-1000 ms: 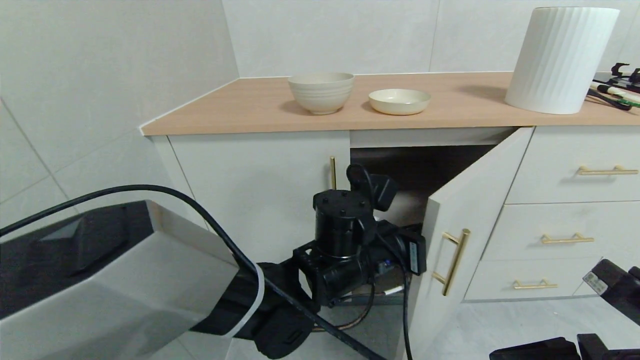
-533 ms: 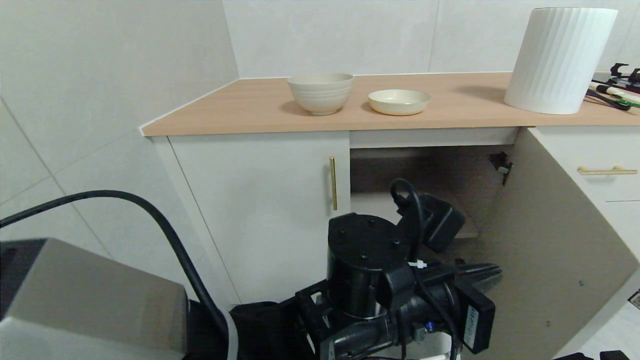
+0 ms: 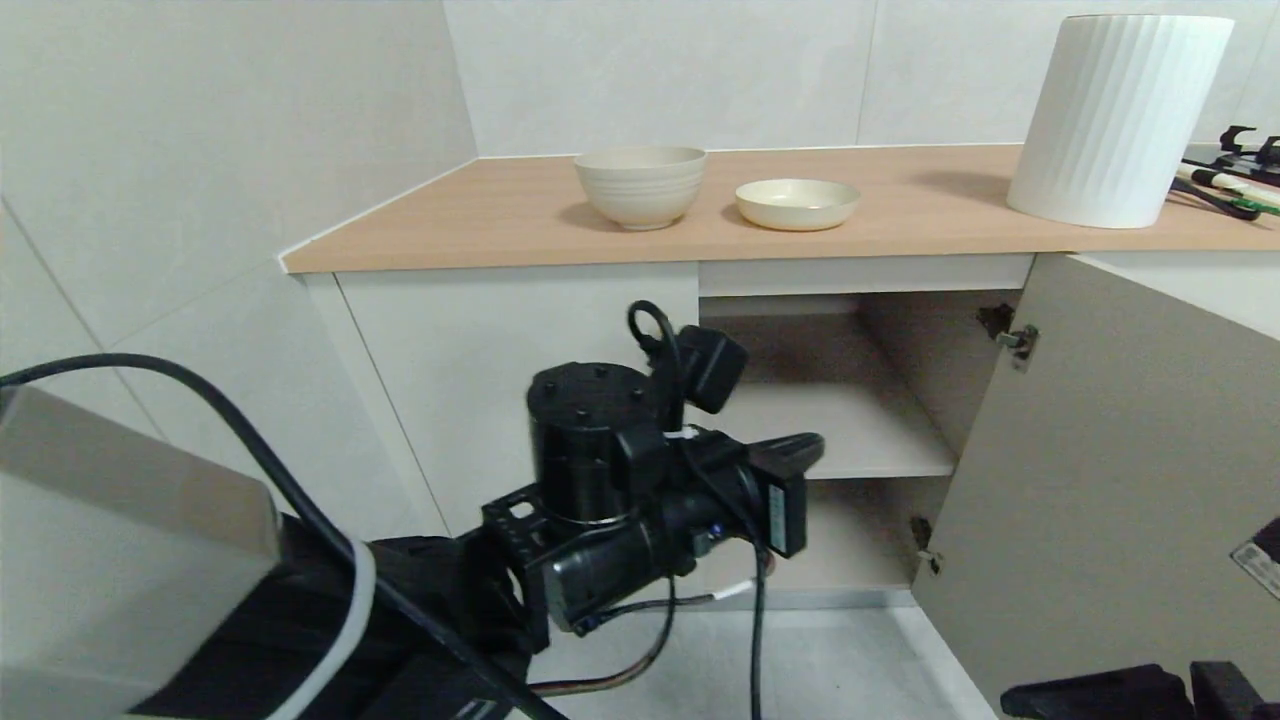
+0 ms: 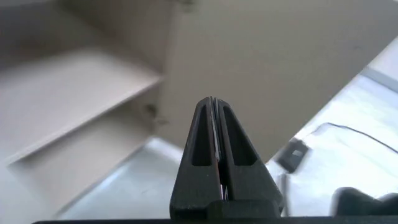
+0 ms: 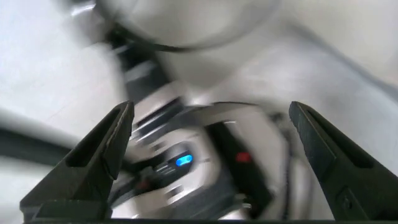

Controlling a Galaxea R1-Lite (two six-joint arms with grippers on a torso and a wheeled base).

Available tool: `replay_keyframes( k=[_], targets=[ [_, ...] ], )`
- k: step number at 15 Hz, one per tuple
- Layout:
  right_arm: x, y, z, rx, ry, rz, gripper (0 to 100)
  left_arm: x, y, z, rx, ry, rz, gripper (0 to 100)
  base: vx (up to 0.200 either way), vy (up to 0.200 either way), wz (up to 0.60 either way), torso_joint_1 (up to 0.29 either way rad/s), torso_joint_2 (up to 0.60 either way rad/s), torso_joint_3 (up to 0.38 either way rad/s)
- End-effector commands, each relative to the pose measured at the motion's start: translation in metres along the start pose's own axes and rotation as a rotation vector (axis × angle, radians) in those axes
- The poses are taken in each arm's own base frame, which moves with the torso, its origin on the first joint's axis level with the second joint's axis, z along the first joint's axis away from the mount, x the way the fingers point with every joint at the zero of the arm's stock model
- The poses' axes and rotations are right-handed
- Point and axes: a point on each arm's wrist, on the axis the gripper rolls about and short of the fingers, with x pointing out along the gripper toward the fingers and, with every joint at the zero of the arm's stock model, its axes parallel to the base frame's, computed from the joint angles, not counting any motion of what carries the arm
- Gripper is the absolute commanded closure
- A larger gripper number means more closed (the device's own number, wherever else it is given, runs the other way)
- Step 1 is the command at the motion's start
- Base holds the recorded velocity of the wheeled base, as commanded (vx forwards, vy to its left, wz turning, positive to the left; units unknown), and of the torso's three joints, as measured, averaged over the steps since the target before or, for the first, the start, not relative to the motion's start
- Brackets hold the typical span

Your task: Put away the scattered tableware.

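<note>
**Left fingers (image 4: 200,146) pressed together before the open cabinet, right fingers (image 5: 102,155) spread wide**

Both fingers of the left gripper (image 4: 211,102) lie flat against each other with nothing between them. The left wrist view shows this plainly. The head view shows them from the side as one dark wedge, so that view alone does not settle whether they are closed. Ahead of the fingertips stands the open cabinet. Its shelf (image 4: 74,93) lies ahead of the tips and off to one side, and the inner face of the swung-out door (image 4: 280,56) rises beyond the tips. A small dark part of the right arm shows to the right of the fingers, in front of the door; the head view catches it at its right edge.

From the head view comes what the wrist camera misses. The bowl (image 3: 641,185) and the shallow dish (image 3: 798,203) stand on the wooden countertop (image 3: 450,235), well above the left fingertips and farther back, near each other but apart. The bowl stands above the shut door, the dish above the open compartment. A tall white ribbed container (image 3: 1120,115) stands farther along the countertop past the dish, with some tools (image 3: 1225,185) beyond it.

The right gripper (image 5: 211,109) holds nothing, its fingers far apart. What lies between and beyond them is too blurred to name.
</note>
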Motion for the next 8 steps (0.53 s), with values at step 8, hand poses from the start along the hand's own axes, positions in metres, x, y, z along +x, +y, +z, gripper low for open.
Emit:
replay_keyframes(
  k=[8],
  targets=[
    [0.054,-0.039,0.071,0.036,-0.053,-0.252,0,-0.161,0.075,0.061,-0.038,-0.075,0.438,100,0.000,0.000,0.00,0.000,0.00,0.000]
  ],
)
